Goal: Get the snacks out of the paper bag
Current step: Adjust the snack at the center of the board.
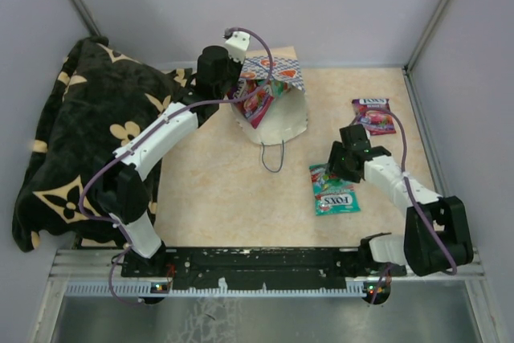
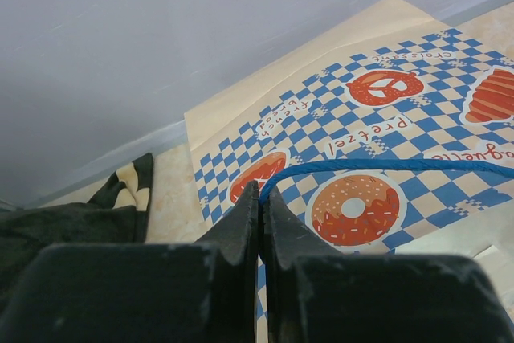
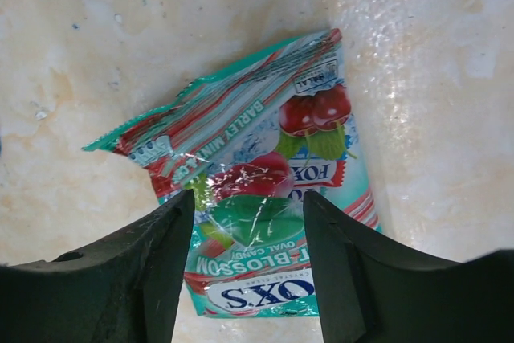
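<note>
While left fingers (image 2: 238,226) pinch the blue string handle (image 2: 385,165) of the paper bag (image 2: 321,114), right fingers (image 3: 157,267) straddle, open and empty, a teal candy packet (image 3: 265,138): likely light, slippery; grip its crimped edge

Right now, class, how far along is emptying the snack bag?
Done: a purple packet and a teal packet lie on the table. In hand: the left gripper pinches the blue handle; the right gripper stands open over the teal packet. Left: a pink packet shows in the bag.
</note>
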